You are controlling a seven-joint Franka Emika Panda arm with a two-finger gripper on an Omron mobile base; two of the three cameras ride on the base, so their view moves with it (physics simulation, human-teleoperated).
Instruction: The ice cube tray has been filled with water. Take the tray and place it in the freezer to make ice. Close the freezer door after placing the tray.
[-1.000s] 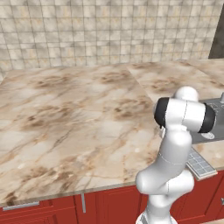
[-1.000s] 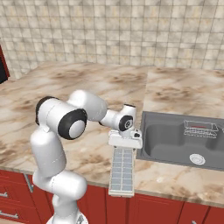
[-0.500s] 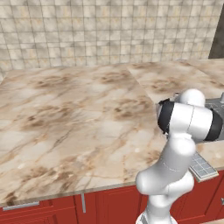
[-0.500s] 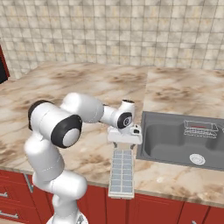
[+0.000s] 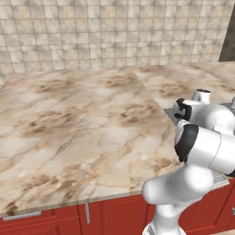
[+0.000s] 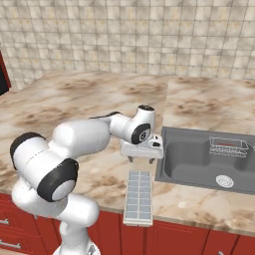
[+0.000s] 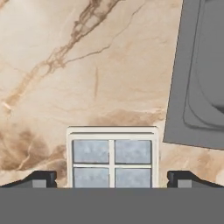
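Observation:
The ice cube tray (image 6: 138,196) lies flat on the marble counter, its near end at the front edge, just left of the sink. It is off-white with a grid of pale grey-blue cells. My gripper (image 6: 141,160) hangs open just above the tray's far end, fingers pointing down. In the hand view the tray's end (image 7: 112,151) sits centred between the two dark fingertips (image 7: 42,178), which stand wider than the tray; my gripper (image 7: 112,178) holds nothing. The freezer and its door are out of view.
A grey sink (image 6: 199,162) is set into the counter right of the tray, with a wire basket (image 6: 228,148) at its back right. The sink's rim (image 7: 186,96) lies close beside the tray. Red cabinet fronts (image 5: 55,220) run below. A tiled wall backs the counter.
The arm's elbow has dropped lower and swung forward. The hand has risen off the tray's far end with its jaws open. The tray has moved slightly toward the front.

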